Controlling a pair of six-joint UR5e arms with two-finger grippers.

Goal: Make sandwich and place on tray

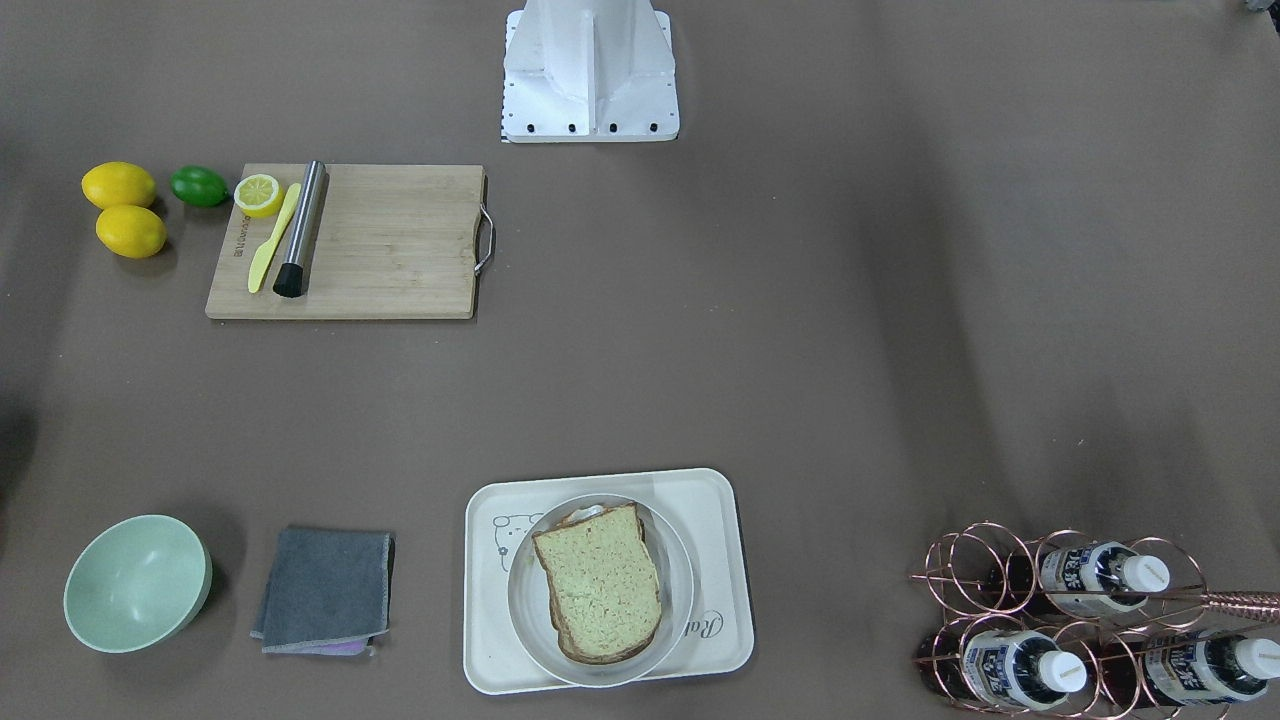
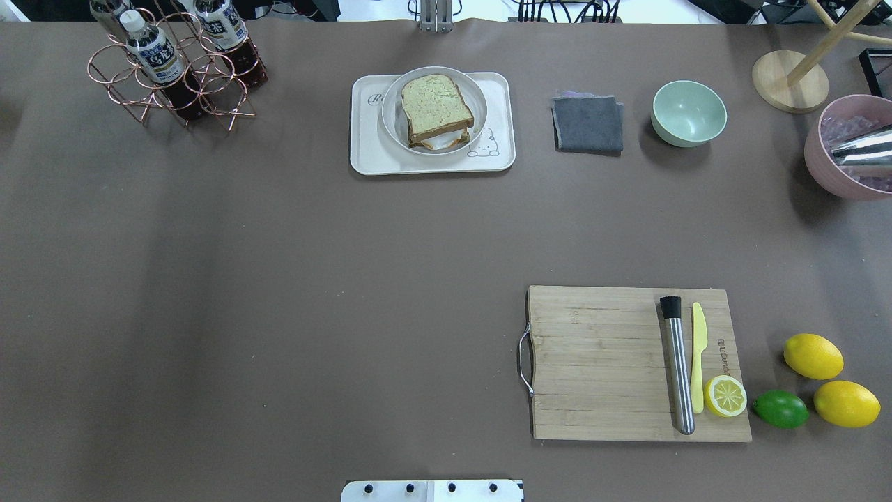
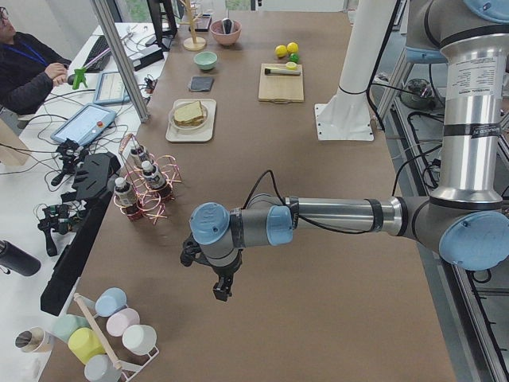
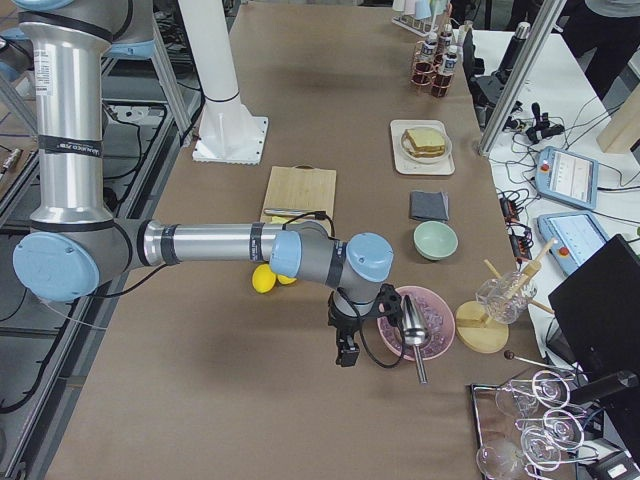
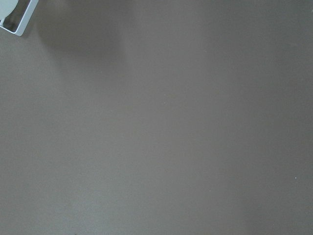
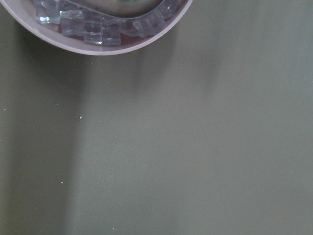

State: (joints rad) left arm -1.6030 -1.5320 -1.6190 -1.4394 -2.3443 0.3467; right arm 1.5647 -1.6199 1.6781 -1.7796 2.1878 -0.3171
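The sandwich (image 1: 600, 590) is two tan bread slices stacked with white egg (image 2: 439, 141) showing between them. It lies on a round white plate (image 1: 682, 600) on the cream tray (image 1: 722, 500) at the table's far middle. It also shows in the overhead view (image 2: 435, 104). My left gripper (image 3: 223, 290) hangs over bare table at the left end, far from the tray. My right gripper (image 4: 347, 355) hangs beside a pink bowl (image 4: 412, 322) at the right end. Both grippers show only in the side views, so I cannot tell if they are open or shut.
A wooden cutting board (image 2: 599, 362) carries a steel muddler (image 2: 677, 366), a yellow knife (image 2: 697, 355) and a lemon half (image 2: 725, 396). Two lemons (image 2: 812, 355) and a lime (image 2: 780, 408) lie beside it. A grey cloth (image 2: 587, 123), a green bowl (image 2: 688, 113) and a bottle rack (image 2: 174, 66) stand along the far edge.
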